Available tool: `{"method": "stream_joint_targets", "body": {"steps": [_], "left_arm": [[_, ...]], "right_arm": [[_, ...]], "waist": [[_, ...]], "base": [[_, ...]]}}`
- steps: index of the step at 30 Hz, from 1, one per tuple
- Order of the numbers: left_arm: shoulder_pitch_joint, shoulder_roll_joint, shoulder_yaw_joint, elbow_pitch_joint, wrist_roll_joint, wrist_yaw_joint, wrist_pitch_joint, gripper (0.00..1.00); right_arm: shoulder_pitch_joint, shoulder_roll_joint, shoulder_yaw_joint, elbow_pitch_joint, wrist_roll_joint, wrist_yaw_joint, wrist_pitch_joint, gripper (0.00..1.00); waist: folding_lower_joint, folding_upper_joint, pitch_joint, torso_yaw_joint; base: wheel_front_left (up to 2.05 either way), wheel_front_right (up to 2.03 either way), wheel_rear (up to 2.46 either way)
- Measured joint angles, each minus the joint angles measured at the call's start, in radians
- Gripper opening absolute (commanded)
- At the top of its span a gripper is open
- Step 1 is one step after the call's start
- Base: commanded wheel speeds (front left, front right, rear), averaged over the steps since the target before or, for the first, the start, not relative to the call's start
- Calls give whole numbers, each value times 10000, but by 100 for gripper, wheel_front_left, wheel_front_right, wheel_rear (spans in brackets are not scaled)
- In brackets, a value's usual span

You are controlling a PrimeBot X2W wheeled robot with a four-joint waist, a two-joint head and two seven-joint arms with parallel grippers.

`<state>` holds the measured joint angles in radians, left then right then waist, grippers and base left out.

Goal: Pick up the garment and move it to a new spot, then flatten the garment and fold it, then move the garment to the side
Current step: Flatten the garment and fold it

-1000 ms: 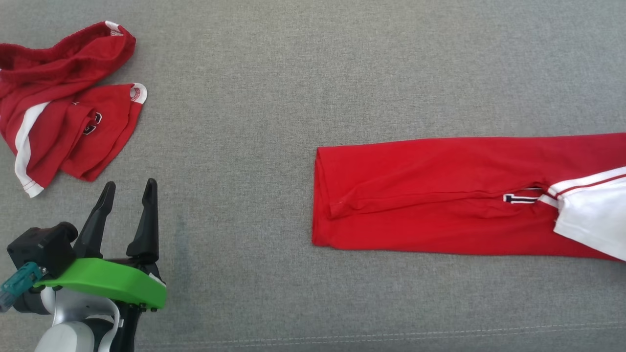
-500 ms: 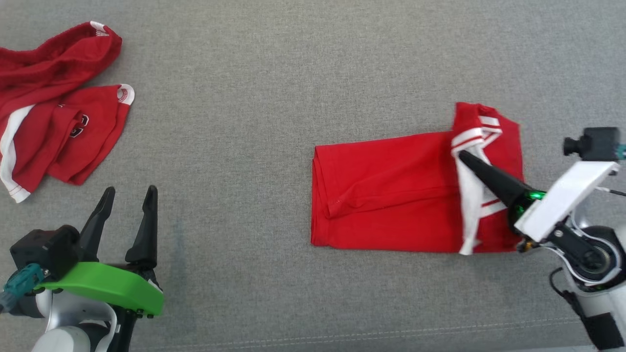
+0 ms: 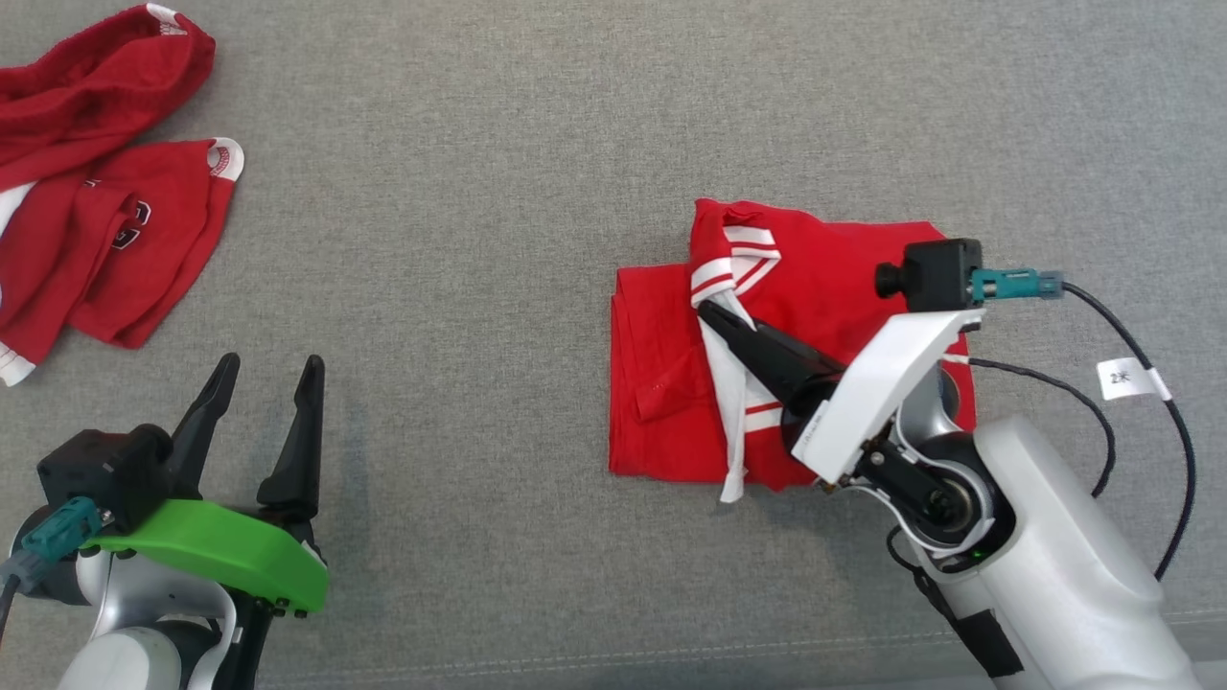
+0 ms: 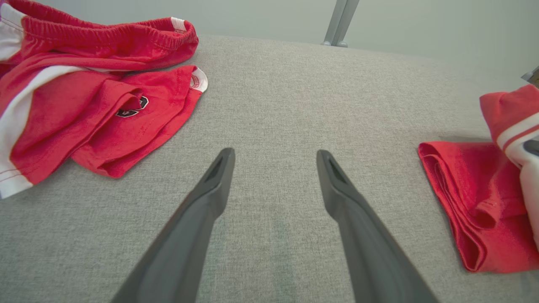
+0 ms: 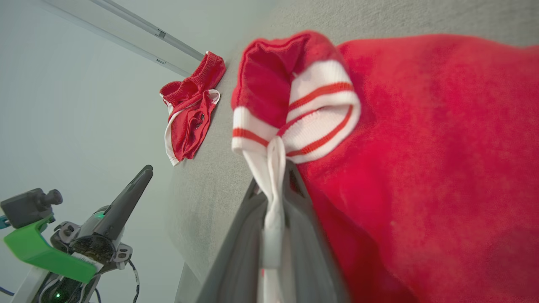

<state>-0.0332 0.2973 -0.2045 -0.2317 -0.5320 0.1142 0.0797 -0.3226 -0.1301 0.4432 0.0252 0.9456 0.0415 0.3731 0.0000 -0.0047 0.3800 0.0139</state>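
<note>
The garment [image 3: 844,278] is red with white striped trim and lies part-folded on the grey cloth surface, right of centre. My right gripper [image 3: 711,310] is shut on its white trim edge and holds that end over the lower layer, fingers pointing left. In the right wrist view the pinched white trim [image 5: 273,168] runs down between the shut fingers [image 5: 248,227], with the garment [image 5: 421,147] beyond. My left gripper [image 3: 271,369] stands open and holds nothing at the lower left, well apart from the garment. In the left wrist view its fingers [image 4: 210,198] spread over bare cloth, the garment [image 4: 463,202] at far right.
A pile of other red and white clothes [image 3: 96,192] lies at the top left, also in the left wrist view [image 4: 84,105]. The surface's front seam [image 3: 575,661] runs along the bottom. A black cable [image 3: 1150,402] loops off my right wrist camera.
My right gripper has carried the garment's trimmed end leftward over the rest, so the long strip is now doubled over. The head view shifted a little. The left gripper stayed open.
</note>
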Motion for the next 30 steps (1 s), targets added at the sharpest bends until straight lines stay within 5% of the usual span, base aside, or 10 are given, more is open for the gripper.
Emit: {"method": "stream_joint_targets", "body": {"steps": [7,8,9,10,23,30], "left_arm": [[-132,-169,-86,284,-2,0,36,100],[-132,-203,-90,305,-4,0,36,100],[-133,-228,-92,326,-6,0,36,100],[-133,-247,-86,359,-17,0,36,100],[-132,-380,125,711,-109,2,-115,100],[-68,-614,121,792,-192,2,-297,100]], "right_arm": [[-405,382,412,648,-382,-130,-199,2],[-430,376,545,711,-433,-130,-186,34],[-444,380,681,773,-481,-125,-157,89],[-474,382,834,838,-529,-100,-128,100],[-980,585,617,497,-623,86,-1131,100],[-70,-1051,-263,853,-1544,-458,-1593,100]], "waist": [[0,0,-76,118],[0,0,-105,132],[0,0,-133,146],[0,0,-163,155],[0,0,-725,103],[0,0,-967,42]], "base": [[0,0,0],[0,0,0],[0,0,0],[0,0,0],[0,0,0],[0,0,0]]}}
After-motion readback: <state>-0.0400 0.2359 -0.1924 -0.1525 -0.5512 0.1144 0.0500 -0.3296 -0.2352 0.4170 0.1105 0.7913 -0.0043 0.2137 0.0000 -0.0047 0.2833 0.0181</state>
